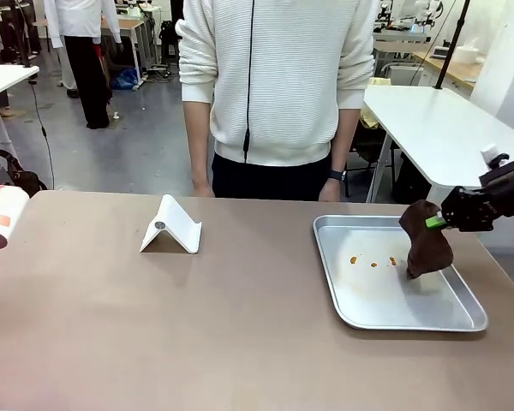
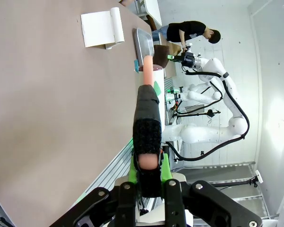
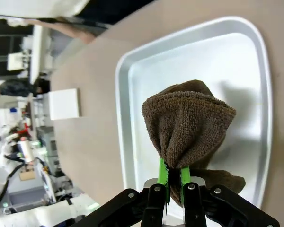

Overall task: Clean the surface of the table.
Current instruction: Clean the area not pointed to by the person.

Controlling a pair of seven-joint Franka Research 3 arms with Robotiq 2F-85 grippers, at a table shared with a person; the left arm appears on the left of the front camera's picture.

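My right jaws are pinched together on a bunched brown terry cloth (image 1: 428, 248), the green pads clamping its gathered top while the rest droops from them. Right under those jaws lies a shiny silver tray (image 1: 385, 295), and the cloth's lower end reaches down to the tray's floor near its right side; I cannot tell whether it actually presses on the metal. A few small orange spots (image 1: 373, 262) sit on the tray floor just to the left of the cloth, closer to the tray's middle. The tray rests on the brownish-taupe counter (image 1: 197, 325), which spreads out below and far to the left of my right jaws. Well apart from them, farther left on the counter, stands a folded white stand (image 1: 173, 227). A person in a white sweater (image 1: 278, 86) stands at the far edge of the counter, beyond the tray and the stand. My left jaws are pressed onto a long tool (image 2: 146, 123) with a black textured sleeve and pink ends, which sticks straight out ahead of them along the counter's edge, with the counter top off to one side.
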